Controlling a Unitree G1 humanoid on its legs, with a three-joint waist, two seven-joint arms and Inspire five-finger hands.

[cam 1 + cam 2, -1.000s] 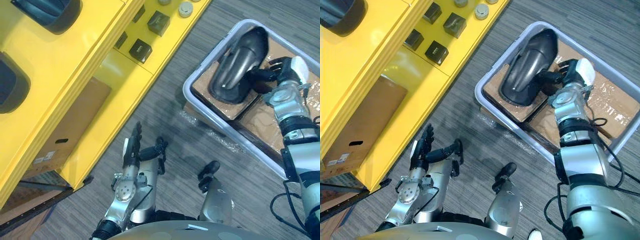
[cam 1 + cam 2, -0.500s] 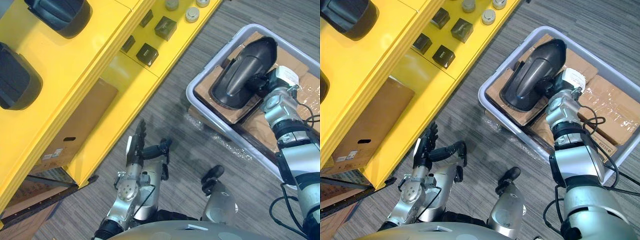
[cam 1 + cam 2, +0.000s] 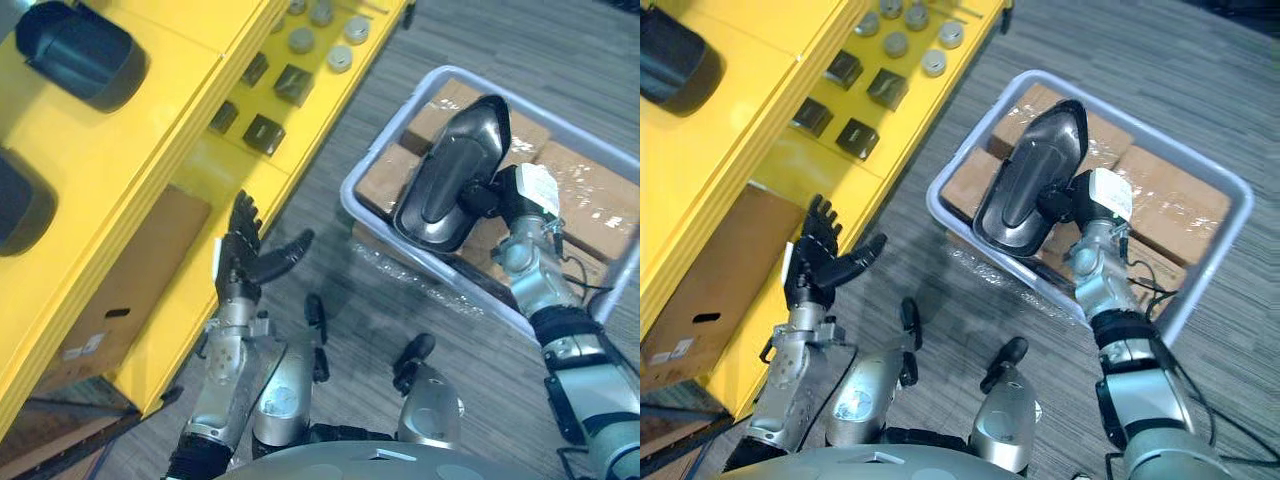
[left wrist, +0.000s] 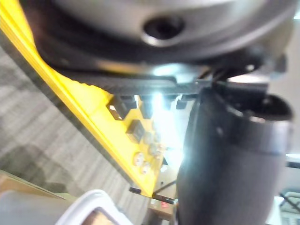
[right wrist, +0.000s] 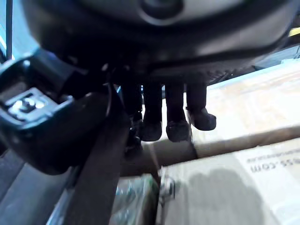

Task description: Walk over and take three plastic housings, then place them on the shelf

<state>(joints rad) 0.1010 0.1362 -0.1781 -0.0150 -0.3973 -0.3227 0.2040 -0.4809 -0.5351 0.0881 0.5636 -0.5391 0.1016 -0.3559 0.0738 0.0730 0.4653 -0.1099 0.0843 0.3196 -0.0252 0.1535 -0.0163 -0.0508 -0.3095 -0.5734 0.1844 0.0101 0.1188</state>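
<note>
A black plastic housing (image 3: 448, 178), long and curved, stands tilted over the near side of the pale plastic bin (image 3: 362, 214). My right hand (image 3: 517, 194) is shut on its side edge; in the right wrist view the fingers (image 5: 164, 117) curl against the housing's dark rim (image 5: 93, 154). Two more black housings (image 3: 85, 60) (image 3: 15, 205) lie on top of the yellow shelf (image 3: 170, 120). My left hand (image 3: 243, 262) is held up open beside the shelf's front, holding nothing.
Wrapped cardboard boxes (image 3: 590, 190) fill the bin. Small black blocks (image 3: 265, 132) and grey discs (image 3: 330, 25) sit on the shelf's lower level. A cardboard box (image 3: 120, 290) stands under the shelf. Grey carpet lies between shelf and bin.
My right hand has shut on the housing and tipped it up off the boxes. My left hand has risen toward the shelf front. The camera has shifted as well.
</note>
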